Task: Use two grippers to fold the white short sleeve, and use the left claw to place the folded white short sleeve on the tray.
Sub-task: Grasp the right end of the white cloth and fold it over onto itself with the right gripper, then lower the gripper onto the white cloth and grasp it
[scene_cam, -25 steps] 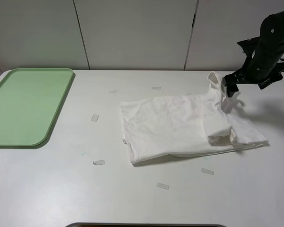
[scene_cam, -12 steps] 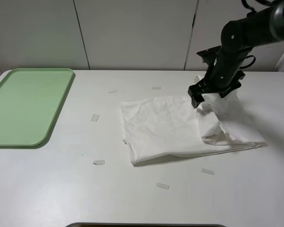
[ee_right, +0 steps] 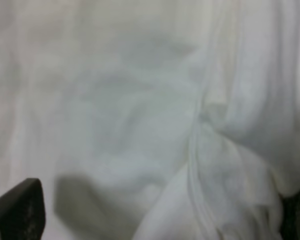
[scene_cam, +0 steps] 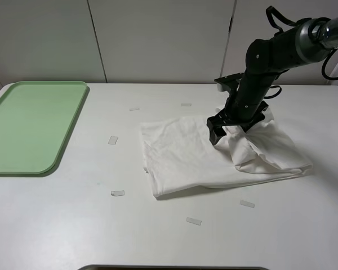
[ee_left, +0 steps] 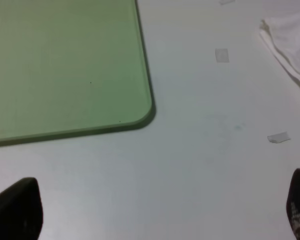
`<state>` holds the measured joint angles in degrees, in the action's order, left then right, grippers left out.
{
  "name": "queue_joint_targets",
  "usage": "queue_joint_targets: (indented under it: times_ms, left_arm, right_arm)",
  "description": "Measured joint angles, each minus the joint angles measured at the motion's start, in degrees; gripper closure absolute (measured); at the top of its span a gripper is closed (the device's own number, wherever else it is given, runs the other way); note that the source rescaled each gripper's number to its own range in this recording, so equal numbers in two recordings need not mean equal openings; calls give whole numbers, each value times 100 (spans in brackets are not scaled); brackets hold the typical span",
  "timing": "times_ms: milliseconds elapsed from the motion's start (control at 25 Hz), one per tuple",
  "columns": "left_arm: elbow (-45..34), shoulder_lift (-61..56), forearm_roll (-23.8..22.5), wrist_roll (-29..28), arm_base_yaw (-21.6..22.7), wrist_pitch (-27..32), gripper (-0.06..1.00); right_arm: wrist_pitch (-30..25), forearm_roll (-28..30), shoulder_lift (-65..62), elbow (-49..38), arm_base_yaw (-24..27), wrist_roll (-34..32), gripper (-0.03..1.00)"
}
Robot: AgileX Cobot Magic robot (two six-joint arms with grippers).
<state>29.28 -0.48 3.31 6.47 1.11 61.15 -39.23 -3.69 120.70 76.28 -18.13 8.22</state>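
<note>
The white short sleeve (scene_cam: 180, 152) lies wrinkled right of the table's middle, its right part bunched and pulled leftward over itself. My right gripper (scene_cam: 216, 134) hangs low over that bunched fold. In the right wrist view the right gripper (ee_right: 155, 220) is open, its fingertips (ee_right: 17, 210) far apart with white cloth (ee_right: 140, 100) filling the space between them. The pale green tray (scene_cam: 28, 126) sits at the far left. My left gripper (ee_left: 157, 215) is open above bare table near the tray's corner (ee_left: 140, 115), and a shirt edge (ee_left: 290, 40) shows beyond it. The left arm is outside the exterior view.
Small paper strips lie around the shirt: one (scene_cam: 113, 140) between tray and shirt, one (scene_cam: 118, 193) nearer the front, two (scene_cam: 194, 221) (scene_cam: 247, 203) in front of the shirt, and two (scene_cam: 186, 104) behind it. White wall panels stand behind the table.
My right arm has swung left from the shirt's right side to over its middle. The shirt's raised right part has come leftward with it and now lies bunched on the body.
</note>
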Motion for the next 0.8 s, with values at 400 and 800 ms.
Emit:
queue_joint_targets:
  times_ms: [400,800]
  left_arm:
    - [0,0,0,0,0,0,-3]
    - [0,0,0,0,0,0,-3]
  right_arm:
    - [-573,-434,-785,0,0,398,-3]
    - [-1446,-458,-2536,-5,-26,399,-3]
